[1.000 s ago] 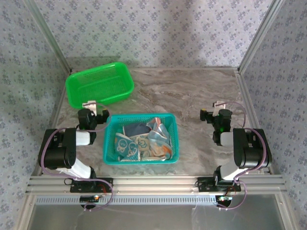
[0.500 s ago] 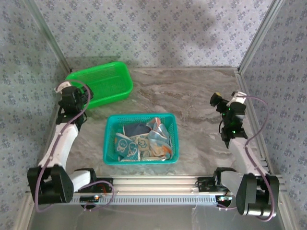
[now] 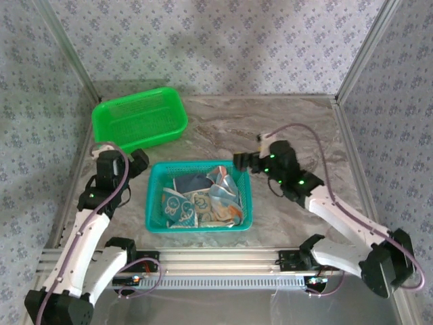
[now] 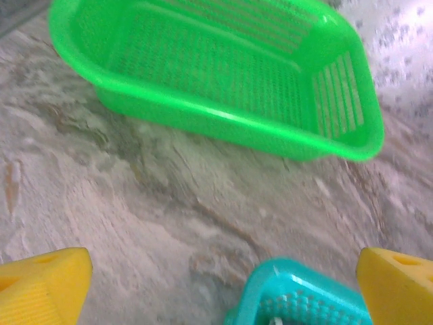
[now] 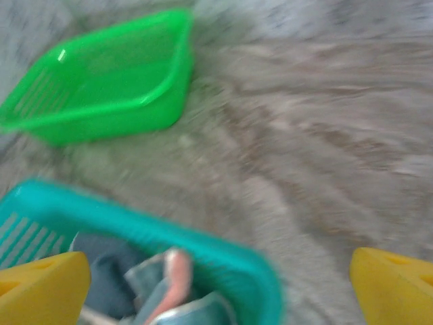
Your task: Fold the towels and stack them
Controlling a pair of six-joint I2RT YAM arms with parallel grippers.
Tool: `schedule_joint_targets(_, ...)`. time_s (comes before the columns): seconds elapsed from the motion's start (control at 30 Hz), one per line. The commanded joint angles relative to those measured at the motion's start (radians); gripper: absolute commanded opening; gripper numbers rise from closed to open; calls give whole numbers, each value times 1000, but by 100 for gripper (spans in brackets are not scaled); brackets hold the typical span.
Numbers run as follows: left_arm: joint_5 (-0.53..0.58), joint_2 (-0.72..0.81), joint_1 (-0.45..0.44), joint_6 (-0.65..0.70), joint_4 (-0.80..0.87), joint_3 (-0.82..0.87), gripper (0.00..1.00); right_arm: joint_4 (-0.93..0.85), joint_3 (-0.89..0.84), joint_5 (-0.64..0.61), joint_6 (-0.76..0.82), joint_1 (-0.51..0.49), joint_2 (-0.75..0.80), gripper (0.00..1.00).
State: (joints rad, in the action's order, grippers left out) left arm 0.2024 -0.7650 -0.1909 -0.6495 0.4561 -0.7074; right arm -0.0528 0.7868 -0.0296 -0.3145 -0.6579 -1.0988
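Towels [image 3: 199, 198]: all lie in a crumpled heap inside the teal basket [image 3: 196, 163]. None folded, none stacked; I judge the task not yet begun. Left gripper [image 3: 139, 160] sits just beside the basket's far-left corner, right gripper [image 3: 242, 162] at its far-right corner. Both are spread wide, holding nothing. Green basket [image 3: 140, 118] lies beyond.
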Motion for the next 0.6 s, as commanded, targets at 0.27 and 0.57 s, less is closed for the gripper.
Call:
schedule_joint_targets(0.27,62,29,-129,-22,96,25,100,-196,229,-202,91,-451,-449,100)
schedule_joint_targets(0.57,71,52,-144,-29,120,21,100,-375,446,-217,-45,-524,-744,100)
